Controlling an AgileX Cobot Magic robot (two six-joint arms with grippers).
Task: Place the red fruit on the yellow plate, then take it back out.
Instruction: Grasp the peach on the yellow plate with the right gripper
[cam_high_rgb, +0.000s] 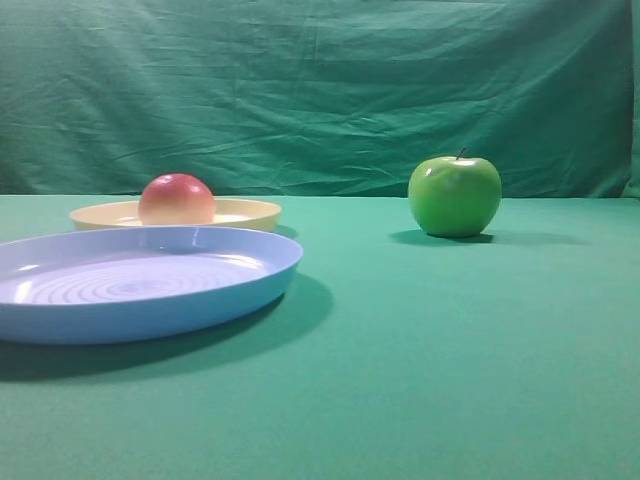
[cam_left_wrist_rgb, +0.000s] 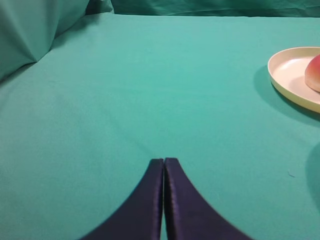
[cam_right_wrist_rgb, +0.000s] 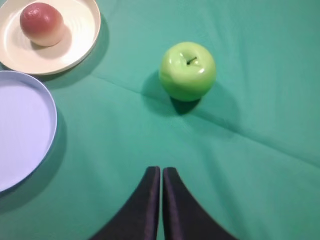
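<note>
The red fruit (cam_high_rgb: 177, 199) rests on the pale yellow plate (cam_high_rgb: 250, 212) at the back left. From the right wrist, the red fruit (cam_right_wrist_rgb: 42, 23) lies inside the yellow plate (cam_right_wrist_rgb: 82, 40) at the top left. At the right edge of the left wrist view, a part of the red fruit (cam_left_wrist_rgb: 314, 73) and the yellow plate (cam_left_wrist_rgb: 287, 75) show. My left gripper (cam_left_wrist_rgb: 164, 161) is shut and empty over bare cloth, well left of the plate. My right gripper (cam_right_wrist_rgb: 161, 170) is shut and empty, short of the green apple. Neither gripper shows in the exterior high view.
A large light blue plate (cam_high_rgb: 150, 310) with concentric rings stands in front of the yellow plate, its rim (cam_right_wrist_rgb: 52, 117) at the left of the right wrist view. A shiny green apple (cam_high_rgb: 454, 195) with a dark stem stands to the right (cam_right_wrist_rgb: 188, 71). Green cloth covers the table and backdrop.
</note>
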